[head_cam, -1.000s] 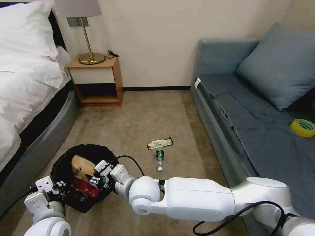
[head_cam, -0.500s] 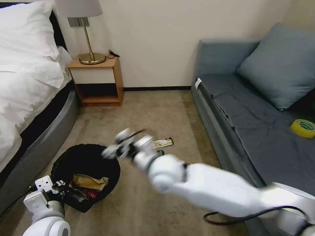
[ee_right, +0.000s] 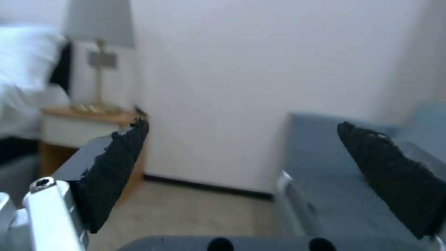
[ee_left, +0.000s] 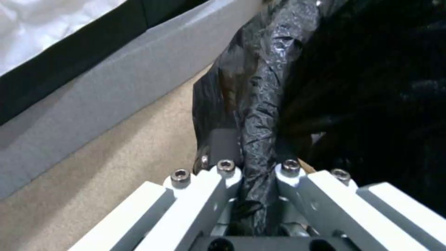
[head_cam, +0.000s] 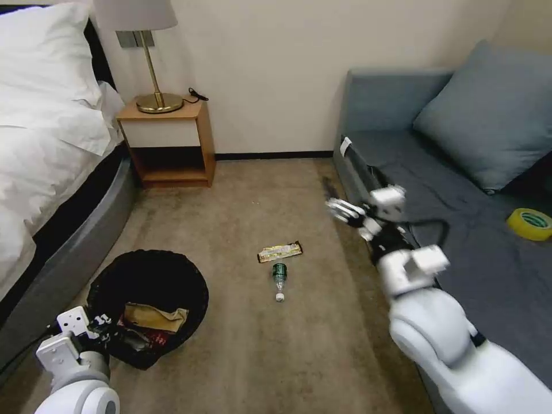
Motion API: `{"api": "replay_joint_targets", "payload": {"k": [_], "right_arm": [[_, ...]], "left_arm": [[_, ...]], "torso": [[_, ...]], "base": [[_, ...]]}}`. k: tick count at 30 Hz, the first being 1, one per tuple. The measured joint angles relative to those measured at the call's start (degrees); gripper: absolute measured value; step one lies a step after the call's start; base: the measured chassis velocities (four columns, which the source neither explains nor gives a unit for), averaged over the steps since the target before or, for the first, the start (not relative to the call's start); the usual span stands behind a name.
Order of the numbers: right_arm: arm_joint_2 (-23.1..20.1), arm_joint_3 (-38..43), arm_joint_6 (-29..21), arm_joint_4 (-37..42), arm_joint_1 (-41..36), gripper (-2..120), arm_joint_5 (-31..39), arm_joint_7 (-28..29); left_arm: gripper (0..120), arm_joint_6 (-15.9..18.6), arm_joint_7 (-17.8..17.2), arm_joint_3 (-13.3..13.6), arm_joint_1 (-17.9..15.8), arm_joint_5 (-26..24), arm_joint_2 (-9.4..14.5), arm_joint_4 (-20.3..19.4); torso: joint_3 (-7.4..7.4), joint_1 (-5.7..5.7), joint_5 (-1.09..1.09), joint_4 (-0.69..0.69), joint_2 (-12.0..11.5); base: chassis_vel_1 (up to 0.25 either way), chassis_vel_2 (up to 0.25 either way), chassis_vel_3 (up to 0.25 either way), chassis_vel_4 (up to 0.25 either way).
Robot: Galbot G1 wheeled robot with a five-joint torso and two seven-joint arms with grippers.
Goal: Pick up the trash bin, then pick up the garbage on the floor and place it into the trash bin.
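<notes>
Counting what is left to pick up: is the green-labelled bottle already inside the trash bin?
No, the bottle lies on the carpet beside the snack wrapper, apart from the trash bin.

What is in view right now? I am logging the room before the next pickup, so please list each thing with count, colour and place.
trash bin: 1, black liner, floor beside the bed.
paper bag: 1, brown, inside the bin.
carton: 1, red, inside the bin under the bag.
snack wrapper: 1, gold and black, on the carpet.
bottle: 1, clear with green label, lying just nearer than the wrapper.
tape roll: 1, yellow, on the sofa.
sofa: 1, grey-blue, right side.
nightstand: 1, wood, by the wall, lamp on top.
left gripper: fingers shut on the bin's rim.
right gripper: open, raised near the sofa edge.
</notes>
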Motion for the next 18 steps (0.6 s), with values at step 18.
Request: {"api": "replay_joint_targets", "payload": {"k": [18], "right_arm": [[6.46, -2.69, 6.29, -1.93, -11.30, 100, -9.20, -1.62]], "left_arm": [[2, -0.10, 0.02, -0.36, -0.12, -0.28, -0.16, -0.19]], "torso": [[0.00, 0.00, -0.01, 0.01, 0.00]], "base": [[-0.011, 0.013, 0.011, -0.014]]}}
